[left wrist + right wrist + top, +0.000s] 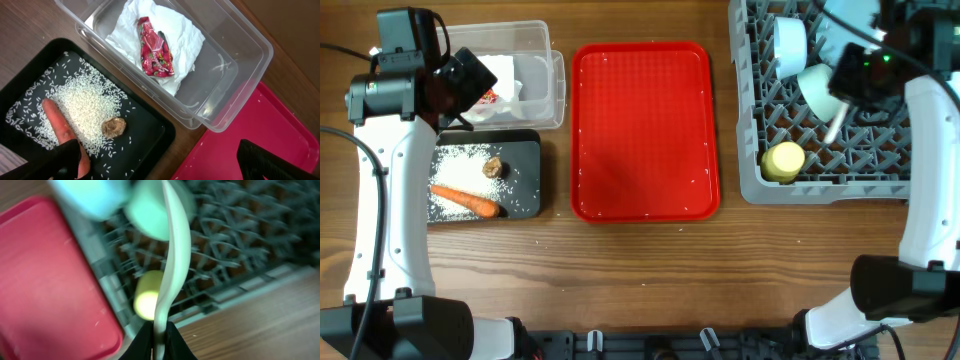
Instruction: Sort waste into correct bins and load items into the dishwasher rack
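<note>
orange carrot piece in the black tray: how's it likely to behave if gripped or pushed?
Probably stiff: the tapered orange carrot piece lies straight, without sag. Its round, tapered shape would likely roll in an arc when pushed. Loose white rice grains around it in the shallow black rectangular tray may let it skid.
</note>
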Available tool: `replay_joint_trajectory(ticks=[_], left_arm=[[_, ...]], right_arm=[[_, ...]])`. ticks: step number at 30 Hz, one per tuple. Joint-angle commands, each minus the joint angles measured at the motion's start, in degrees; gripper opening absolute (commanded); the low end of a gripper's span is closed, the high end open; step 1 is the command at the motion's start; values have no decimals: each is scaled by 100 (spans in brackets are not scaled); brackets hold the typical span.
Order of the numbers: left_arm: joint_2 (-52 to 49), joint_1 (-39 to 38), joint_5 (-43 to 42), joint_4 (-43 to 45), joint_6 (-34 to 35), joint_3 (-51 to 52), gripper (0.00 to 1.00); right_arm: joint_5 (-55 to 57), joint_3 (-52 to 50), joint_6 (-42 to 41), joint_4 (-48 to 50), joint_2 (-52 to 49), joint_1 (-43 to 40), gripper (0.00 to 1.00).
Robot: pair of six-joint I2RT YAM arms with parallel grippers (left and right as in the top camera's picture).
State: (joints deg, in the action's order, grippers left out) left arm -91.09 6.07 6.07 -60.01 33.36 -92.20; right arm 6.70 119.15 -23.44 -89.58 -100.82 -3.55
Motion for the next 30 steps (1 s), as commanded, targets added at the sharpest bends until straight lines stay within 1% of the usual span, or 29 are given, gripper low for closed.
replay_joint_trajectory(ticks=[1, 2, 5, 8, 9, 13, 14, 15, 16, 17, 20, 22, 23, 24, 25, 26, 27, 28, 29, 30], left_arm=[[-22, 22, -7, 13, 55, 4, 100], [-22, 22, -7, 15, 55, 4, 100], [-22, 22, -7, 13, 55, 4, 100], [-22, 22, -7, 13, 55, 4, 100], [-22, 22, -7, 13, 55, 4, 100], [-22, 22, -7, 13, 55, 4, 100], [-22, 22, -7, 13, 55, 4, 100], [-22, 22, -7, 15, 55, 4, 100], [-22, 22, -7, 15, 55, 4, 100], [-22, 22, -7, 15, 55, 4, 100], [-22, 22, -7, 15, 55, 4, 100], [-22, 22, -7, 15, 55, 4, 100], [-22, 22, -7, 13, 55, 4, 100], [-22, 22, -7, 13, 55, 4, 100], [-22, 22, -7, 15, 55, 4, 100], [-22, 22, -7, 15, 55, 4, 100], [-22, 22, -7, 15, 55, 4, 100], [-22, 22, -7, 13, 55, 4, 100], [-22, 22, -7, 13, 55, 4, 100], [-22, 22, -7, 15, 55, 4, 100]], right_arm=[[802, -396, -1716, 9, -22, -382, 4], [922, -581, -2194, 2, -22, -501, 4], [973, -1165, -3198, 96, -22, -688, 4], [931, -2002, -4743, 527, -22, -730, 4], [870, -2273, -4894, 772, -22, -730, 4], [846, -3233, -4854, 1792, -22, -730, 4], [828, -3462, -4815, 2124, -22, -730, 8], [824, -3543, -4592, 2330, -22, -730, 12], [826, -3554, -4339, 2468, -22, -730, 60], [826, -3554, -4081, 2551, -22, -730, 100], [828, -3552, -3781, 2549, -22, -730, 100], [688, -3523, -3307, 2524, 11, -730, 100], [610, -3418, -2855, 2371, 79, -723, 100], [634, -3222, -2138, 2092, 225, -699, 100], [608, -3084, -1676, 1878, 378, -675, 100], [367, -2924, -911, 1711, 664, -612, 100], [299, -2837, -616, 1657, 876, -570, 100], [205, -2653, -212, 1644, 1353, -494, 100], [-111, -2448, 201, 1657, 1770, -439, 100], [-800, -2258, 903, 1694, 2210, -398, 100]])
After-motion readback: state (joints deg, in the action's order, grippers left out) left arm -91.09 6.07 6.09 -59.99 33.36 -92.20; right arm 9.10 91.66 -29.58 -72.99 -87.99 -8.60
